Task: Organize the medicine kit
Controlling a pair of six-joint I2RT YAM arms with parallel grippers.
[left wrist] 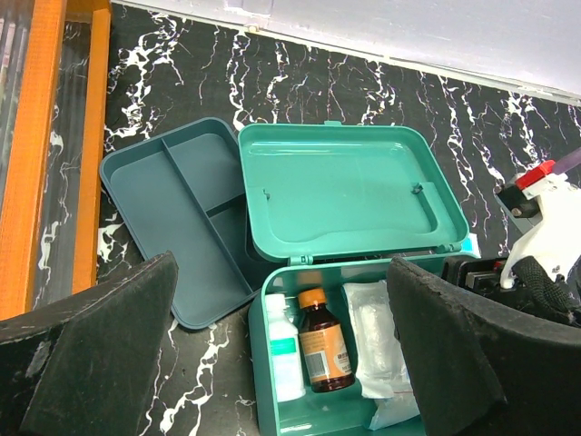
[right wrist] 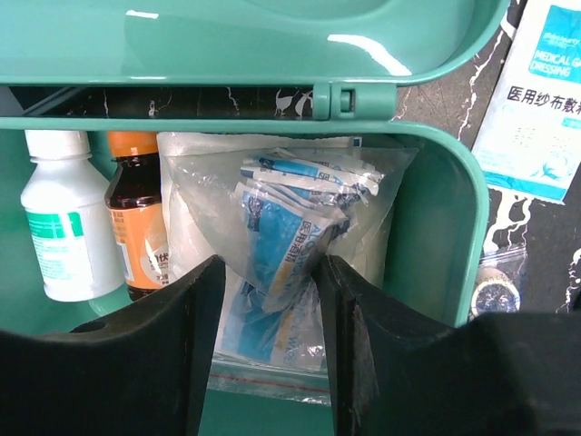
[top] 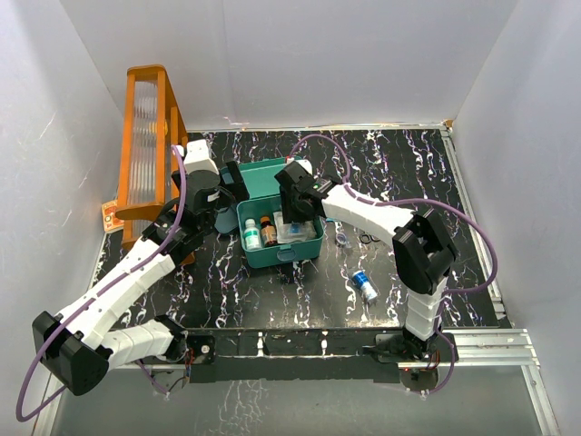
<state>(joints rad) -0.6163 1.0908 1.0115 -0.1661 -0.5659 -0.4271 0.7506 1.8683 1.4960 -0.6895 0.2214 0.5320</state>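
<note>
Step in hand: loading the medicine kit (right wrist: 436,227). It is open with the lid up, directly under the right gripper (right wrist: 268,309).

- Right gripper: jaws part-way apart, pointing down into the kit's right half. The clear bag of sachets (right wrist: 290,227) sits in the gap, its narrow end between the fingers (right wrist: 154,354). The bag lies on the gauze packs below. It looks let go rather than clamped, but that's my read, since the pads are close to its sides.
- Left of those fingers, inside the kit: white bottle (right wrist: 64,227) and amber bottle (right wrist: 136,227), side by side.
- Right of the fingers, outside the kit wall: dressing pack (right wrist: 536,100) and small roll in a zip bag (right wrist: 495,295), both on the table.
- Left gripper (left wrist: 281,300): spread fully wide with nothing in it, parked off the kit's left-back corner. The divided tray (left wrist: 172,209) is ahead of it and to its left, beside the lid.

Next move, as I judge it: lift the right gripper straight up so the fingers don't drag the bag, then go for the loose pieces to its right. The flat dressing pack will need an edge pick. The tray probably goes in last, before the lid closes.
</note>
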